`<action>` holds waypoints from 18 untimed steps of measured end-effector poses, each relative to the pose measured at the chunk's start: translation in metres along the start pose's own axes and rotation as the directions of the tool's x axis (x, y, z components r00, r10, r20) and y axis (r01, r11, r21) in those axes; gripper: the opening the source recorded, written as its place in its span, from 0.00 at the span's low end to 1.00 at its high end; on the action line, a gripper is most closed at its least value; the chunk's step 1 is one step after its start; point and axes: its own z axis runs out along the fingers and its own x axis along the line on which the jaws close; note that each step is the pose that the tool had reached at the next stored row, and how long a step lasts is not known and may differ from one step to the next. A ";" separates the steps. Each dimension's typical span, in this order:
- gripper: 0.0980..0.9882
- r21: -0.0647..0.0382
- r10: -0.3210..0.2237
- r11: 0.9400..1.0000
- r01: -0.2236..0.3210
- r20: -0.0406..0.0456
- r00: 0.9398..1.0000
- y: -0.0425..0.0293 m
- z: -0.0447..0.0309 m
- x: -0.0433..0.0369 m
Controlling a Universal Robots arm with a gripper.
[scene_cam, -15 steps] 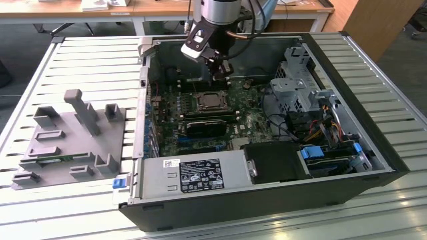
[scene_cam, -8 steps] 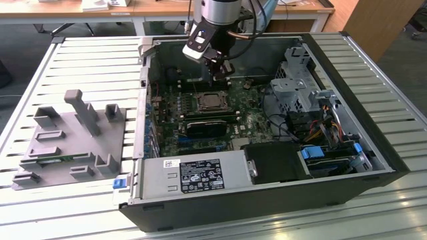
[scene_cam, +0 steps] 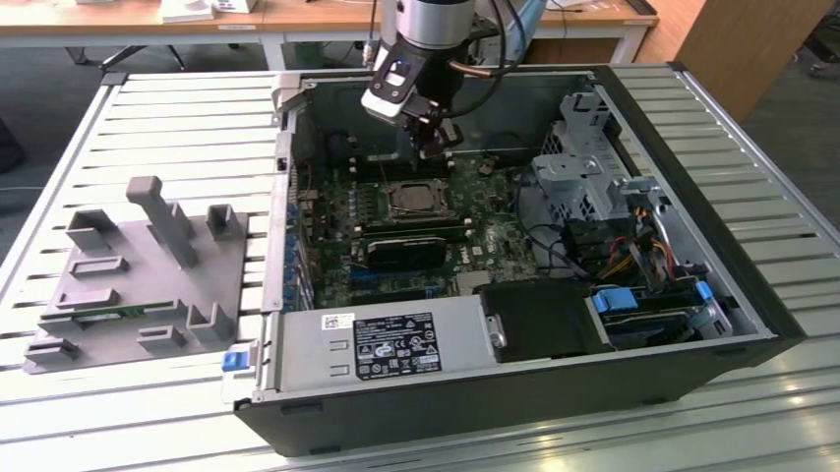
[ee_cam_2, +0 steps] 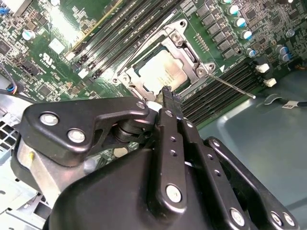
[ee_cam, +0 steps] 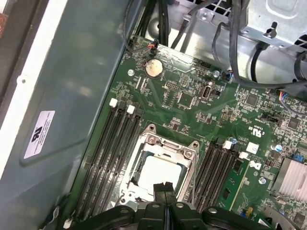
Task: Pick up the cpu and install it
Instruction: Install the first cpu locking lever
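Silver-topped cpu [ee_cam: 160,173]: one, seated in socket [ee_cam: 149,140] | pincer [ee_cam: 164,185]: one, clenched, empty, above it

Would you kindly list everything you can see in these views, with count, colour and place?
computer case: one, black, open, on the slatted table.
motherboard: one, green, inside the case.
cpu: one, silver-grey, lying in the socket frame on the motherboard.
coin cell: one, silvery, on the motherboard.
power supply: one, grey, at the case's near edge in the exterior view.
moulded holder: one, grey, on the table, exterior view's left of the case.
gripper: one, black, shut and empty, over the motherboard near the cpu.
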 end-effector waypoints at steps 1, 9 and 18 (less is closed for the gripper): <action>0.01 0.000 -0.004 1.000 0.004 0.000 1.000 0.0000 0.0000 0.0000; 0.01 0.000 -0.032 0.999 0.032 0.000 0.999 0.0000 0.0000 0.0000; 0.01 0.000 -0.091 0.996 0.091 0.001 0.996 0.0000 0.0000 0.0000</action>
